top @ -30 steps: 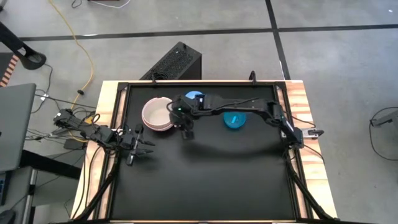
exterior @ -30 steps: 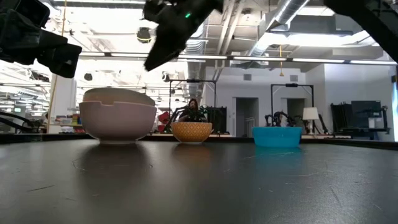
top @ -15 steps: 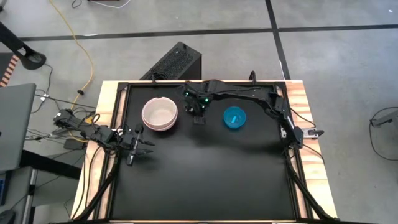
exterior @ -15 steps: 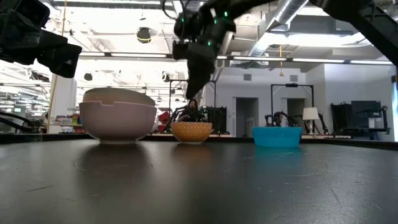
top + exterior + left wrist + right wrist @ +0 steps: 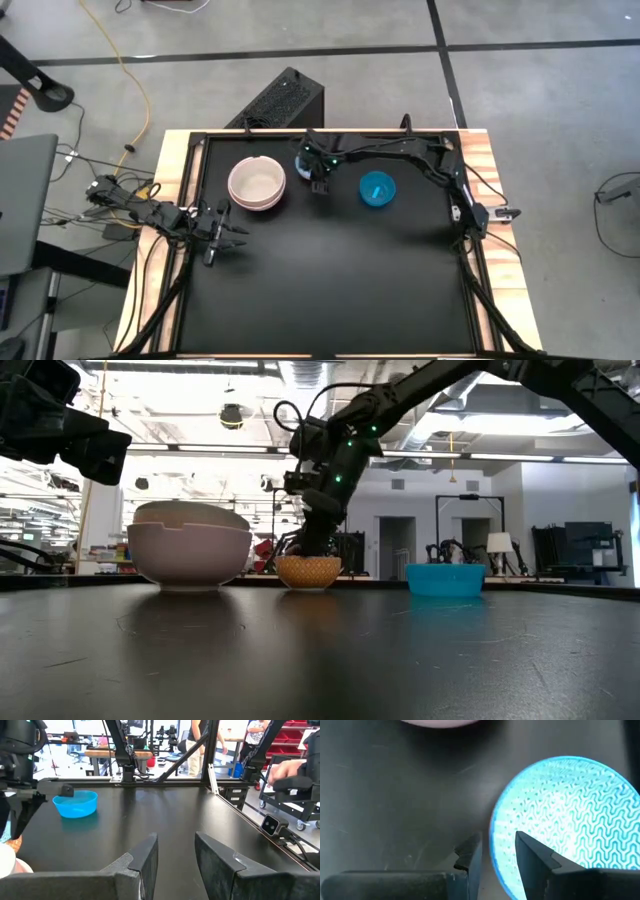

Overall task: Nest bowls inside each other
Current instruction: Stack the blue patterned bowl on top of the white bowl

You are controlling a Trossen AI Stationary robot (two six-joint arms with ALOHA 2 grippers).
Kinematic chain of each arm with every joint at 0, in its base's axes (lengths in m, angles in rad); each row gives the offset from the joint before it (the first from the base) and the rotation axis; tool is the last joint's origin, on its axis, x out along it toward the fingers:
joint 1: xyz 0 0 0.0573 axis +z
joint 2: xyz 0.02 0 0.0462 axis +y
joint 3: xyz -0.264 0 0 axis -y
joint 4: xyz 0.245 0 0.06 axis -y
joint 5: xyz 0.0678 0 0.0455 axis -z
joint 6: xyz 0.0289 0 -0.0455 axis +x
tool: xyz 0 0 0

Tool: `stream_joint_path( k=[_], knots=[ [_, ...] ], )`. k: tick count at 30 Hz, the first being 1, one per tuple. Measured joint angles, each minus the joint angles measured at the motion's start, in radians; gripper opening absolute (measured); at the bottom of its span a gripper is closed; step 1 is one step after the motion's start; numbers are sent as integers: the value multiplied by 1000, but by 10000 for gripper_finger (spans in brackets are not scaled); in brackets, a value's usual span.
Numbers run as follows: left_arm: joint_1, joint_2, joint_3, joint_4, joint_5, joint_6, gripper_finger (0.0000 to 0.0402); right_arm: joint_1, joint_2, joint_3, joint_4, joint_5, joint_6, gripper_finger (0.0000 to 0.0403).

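A light blue bowl [image 5: 570, 815] with a wavy pattern inside stands near the table's far edge [image 5: 306, 158], also seen in the low view [image 5: 308, 572]. My right gripper [image 5: 498, 842] is open just above it, pointing steeply down, one finger outside the rim and one over the inside. A pink bowl [image 5: 257, 185] with a pale bowl nested in it [image 5: 190, 515] stands to the left. A teal bowl [image 5: 377, 189] stands to the right. My left gripper [image 5: 175, 855] waits open and level at the table's left edge [image 5: 225, 235]. My right gripper comes from above at a slant, with the light blue bowl's rim [image 5: 495, 832] on its near side between the two fingers. I cannot tell whether either finger touches the rim. The bowl stands upright on the table.
A black box [image 5: 285, 100] stands on the floor beyond the far edge. Wooden rails [image 5: 480, 170] frame the black tabletop. Cables and a laptop [image 5: 25, 200] lie off the left side. The near half of the table [image 5: 340, 290] holds nothing.
My right gripper has swung from beside the pink stack toward the table's far edge and come down over the light blue bowl, tipping to point more steeply down. The bowls have stayed where they were.
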Motion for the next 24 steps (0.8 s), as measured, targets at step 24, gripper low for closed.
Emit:
stream_joint_path(
  k=[24],
  knots=[
    [0, 0, 0, 0, 0, 0, 118, 21, -4, -20, 38, 70, 32, 17]
  ],
)
